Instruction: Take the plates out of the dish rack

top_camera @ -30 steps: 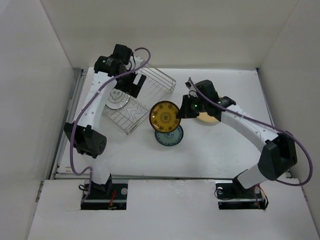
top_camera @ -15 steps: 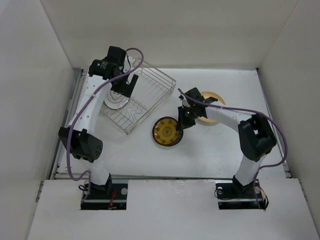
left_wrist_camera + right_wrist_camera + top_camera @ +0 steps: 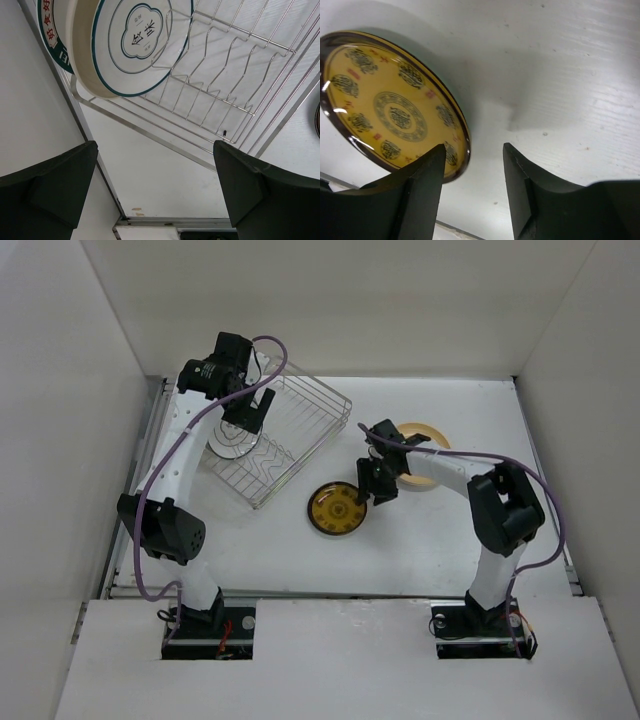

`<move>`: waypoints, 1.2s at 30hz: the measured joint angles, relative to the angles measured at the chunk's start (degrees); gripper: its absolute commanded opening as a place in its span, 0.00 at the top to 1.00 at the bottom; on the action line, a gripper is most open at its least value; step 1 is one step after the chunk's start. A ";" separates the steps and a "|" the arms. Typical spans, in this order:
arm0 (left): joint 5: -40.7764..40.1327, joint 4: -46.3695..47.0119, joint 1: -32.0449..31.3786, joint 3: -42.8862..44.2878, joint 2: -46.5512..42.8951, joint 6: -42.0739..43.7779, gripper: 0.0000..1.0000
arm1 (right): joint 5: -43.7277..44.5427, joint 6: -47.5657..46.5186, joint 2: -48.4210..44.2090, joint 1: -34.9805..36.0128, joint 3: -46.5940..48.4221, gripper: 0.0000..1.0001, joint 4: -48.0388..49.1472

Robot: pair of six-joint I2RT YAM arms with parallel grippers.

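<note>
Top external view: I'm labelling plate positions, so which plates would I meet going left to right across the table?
White teal-rimmed plate → yellow patterned plate → tan plate.

From high above the near edge, we look down on the whole table [image 3: 450, 540]. Our left wrist view faces the dish rack [image 3: 225, 65] from close range, and the overhead shares that rack. Our right wrist view skims the tabletop very near, sharing the yellow patterned plate [image 3: 390, 115], at frame left, with the overhead.
</note>
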 measured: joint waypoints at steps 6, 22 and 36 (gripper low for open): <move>-0.42 0.28 0.00 0.00 0.00 0.55 0.00 | 2.82 0.00 -1.14 0.00 0.22 0.42 -3.26; -1.51 2.45 5.99 2.99 7.08 4.81 0.46 | 6.91 -0.04 -4.24 0.48 5.03 0.43 -5.14; -3.04 2.97 7.02 12.28 19.41 6.01 0.50 | 10.01 -0.07 -9.73 0.48 7.13 0.43 -5.03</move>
